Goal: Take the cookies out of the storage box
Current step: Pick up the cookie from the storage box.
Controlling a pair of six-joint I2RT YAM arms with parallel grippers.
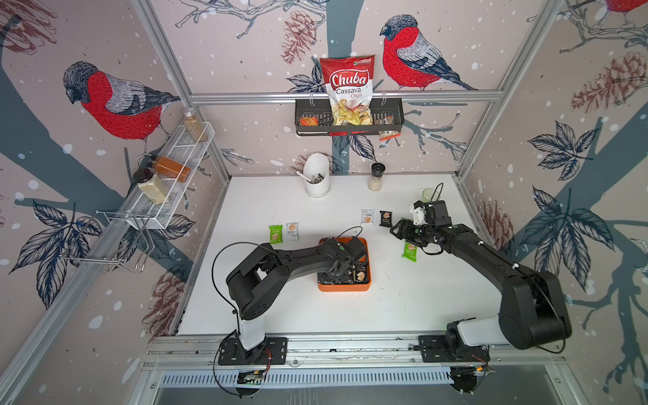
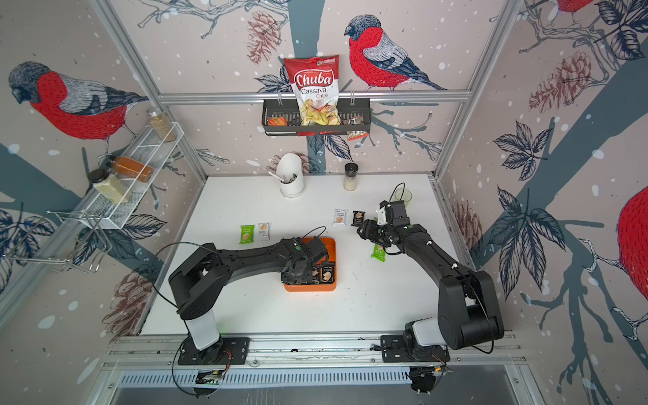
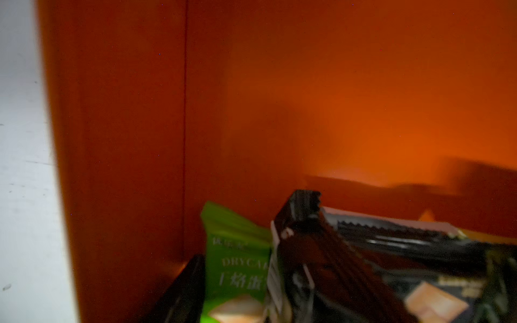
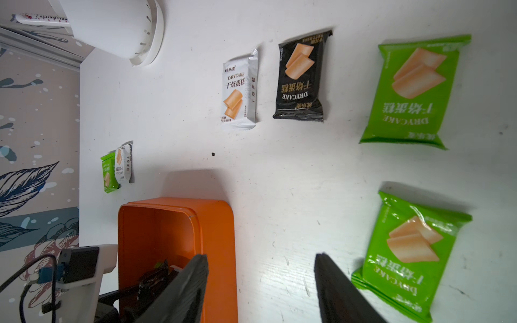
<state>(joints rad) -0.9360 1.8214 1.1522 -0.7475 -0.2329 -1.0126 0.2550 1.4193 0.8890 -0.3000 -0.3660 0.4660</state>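
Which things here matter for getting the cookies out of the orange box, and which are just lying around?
Part of the job: storage box, cookies still inside it, cookies already out on the table.

Just lying about: Chuba chips bag, black wall basket, white holder, spice jar, wire rack with its bottles.

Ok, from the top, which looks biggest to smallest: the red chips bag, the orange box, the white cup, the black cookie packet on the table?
In a top view:
Red-and-white Chuba chips bag
Square orange plastic storage box, nearly as big
Tall white plastic cup
Small black cookie packet
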